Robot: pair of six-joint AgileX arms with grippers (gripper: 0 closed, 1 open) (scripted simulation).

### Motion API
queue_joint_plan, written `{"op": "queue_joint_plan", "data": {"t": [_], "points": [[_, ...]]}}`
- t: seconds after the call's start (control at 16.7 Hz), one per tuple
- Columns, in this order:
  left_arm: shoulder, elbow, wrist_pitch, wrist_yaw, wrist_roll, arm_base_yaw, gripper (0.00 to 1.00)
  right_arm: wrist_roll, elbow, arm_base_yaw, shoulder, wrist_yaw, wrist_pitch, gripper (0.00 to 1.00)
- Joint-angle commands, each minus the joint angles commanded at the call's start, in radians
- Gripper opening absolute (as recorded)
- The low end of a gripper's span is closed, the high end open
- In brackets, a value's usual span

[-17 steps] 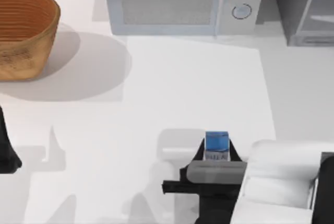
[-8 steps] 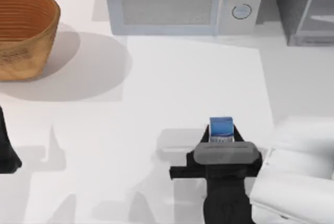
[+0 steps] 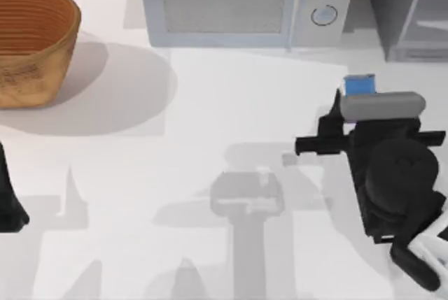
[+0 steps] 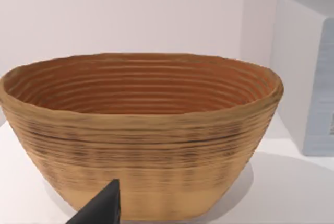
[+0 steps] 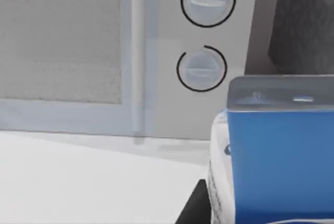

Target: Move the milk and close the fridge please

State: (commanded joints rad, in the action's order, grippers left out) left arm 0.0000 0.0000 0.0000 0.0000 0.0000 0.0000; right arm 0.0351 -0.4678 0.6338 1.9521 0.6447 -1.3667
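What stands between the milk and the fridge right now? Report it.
Nothing visible does. The right gripper holds the milk at the table's right side, just short of the fridge. The microwave stands left of that path, and only bare table lies between. The left arm is parked at the left edge.

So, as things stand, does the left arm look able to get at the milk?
Probably not: the left gripper sits at the table's far left edge by the basket, while the milk is across the table, near the fridge, already held by the right gripper.
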Motion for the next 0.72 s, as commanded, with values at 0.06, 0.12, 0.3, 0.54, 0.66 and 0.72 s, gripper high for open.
{"op": "queue_joint_plan", "data": {"t": [0.06,0.12,0.3,0.54,0.66,0.72], "points": [[0.0,0.0,0.0,0.0,0.0,0.0,1.0,-0.001,0.009,-0.068,-0.049,-0.071,0.029,0.0],[0.0,0.0,0.0,0.0,0.0,0.0,1.0,-0.001,0.018,-0.136,-0.098,-0.142,0.057,0.0],[0.0,0.0,0.0,0.0,0.0,0.0,1.0,-0.007,0.045,-0.331,-0.238,-0.337,0.139,0.0],[0.0,0.0,0.0,0.0,0.0,0.0,1.0,-0.015,0.07,-0.537,-0.386,-0.531,0.222,0.0],[0.0,0.0,0.0,0.0,0.0,0.0,1.0,-0.018,0.076,-0.598,-0.431,-0.586,0.245,0.0],[0.0,0.0,0.0,0.0,0.0,0.0,1.0,-0.019,0.077,-0.614,-0.443,-0.6,0.25,0.0]]}}
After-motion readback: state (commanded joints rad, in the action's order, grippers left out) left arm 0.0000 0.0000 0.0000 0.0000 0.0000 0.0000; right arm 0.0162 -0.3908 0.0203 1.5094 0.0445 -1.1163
